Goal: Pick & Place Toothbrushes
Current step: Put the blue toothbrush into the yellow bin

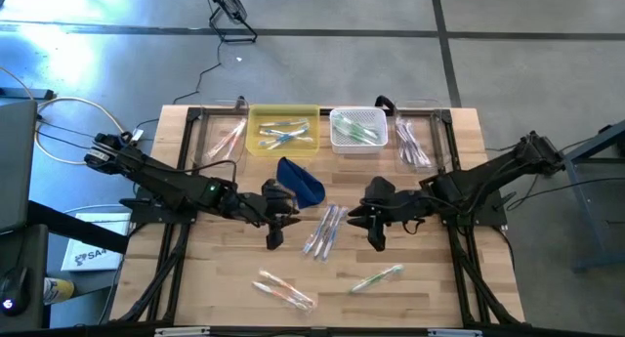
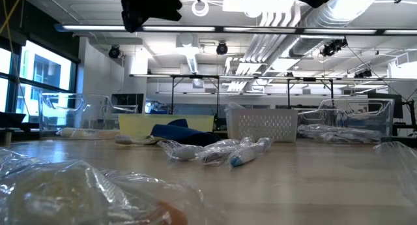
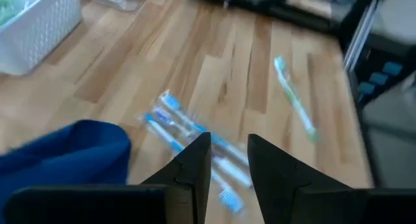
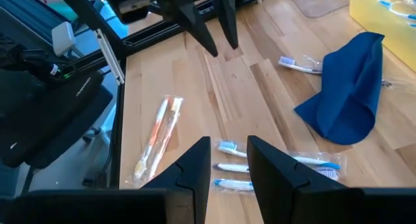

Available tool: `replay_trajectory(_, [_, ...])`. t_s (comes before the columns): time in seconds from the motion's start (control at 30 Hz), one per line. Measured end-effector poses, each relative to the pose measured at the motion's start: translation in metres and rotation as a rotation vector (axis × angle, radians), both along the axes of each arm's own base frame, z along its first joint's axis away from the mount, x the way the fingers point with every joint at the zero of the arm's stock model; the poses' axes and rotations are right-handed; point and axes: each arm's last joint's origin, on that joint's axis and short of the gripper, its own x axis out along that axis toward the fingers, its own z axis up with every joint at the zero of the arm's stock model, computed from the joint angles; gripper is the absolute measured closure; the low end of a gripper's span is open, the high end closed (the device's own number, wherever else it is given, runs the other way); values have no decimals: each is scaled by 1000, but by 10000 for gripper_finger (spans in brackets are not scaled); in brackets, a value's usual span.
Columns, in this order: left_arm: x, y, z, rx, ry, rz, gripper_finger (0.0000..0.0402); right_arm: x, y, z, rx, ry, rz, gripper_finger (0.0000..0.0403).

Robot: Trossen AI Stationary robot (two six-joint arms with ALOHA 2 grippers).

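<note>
Wooden table (image 1: 244, 278): both arms are hovering over the blue toothbrushes (image 1: 325, 230). Left gripper (image 1: 274, 241) and right gripper (image 1: 378, 243) are both parted, empty. Next: descending to grasp.

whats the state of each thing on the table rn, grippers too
left gripper: open, empty, above the table beside the blue pouch
right gripper: open, empty, above the table
blue pouch: slumped, mouth not visible
blue toothbrush pack: wrapped, flat, between the grippers
green toothbrush: wrapped, flat, on its own
orange toothbrush pack: wrapped, flat near the front edge
yellow bin: holding toothbrushes
white basket: holding green toothbrushes
</note>
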Motion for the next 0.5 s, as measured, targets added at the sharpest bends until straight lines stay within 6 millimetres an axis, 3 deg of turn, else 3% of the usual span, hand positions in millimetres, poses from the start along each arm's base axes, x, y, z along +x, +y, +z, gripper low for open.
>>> replay_trajectory(0.23, [7, -1, -7, -207, 5, 125, 302, -1, 0, -1, -3, 15, 9, 309])
replay_trajectory(0.5, [21, -5, -27, -218, 37, 167, 303, -2, 0, -2, -31, 29, 26, 309])
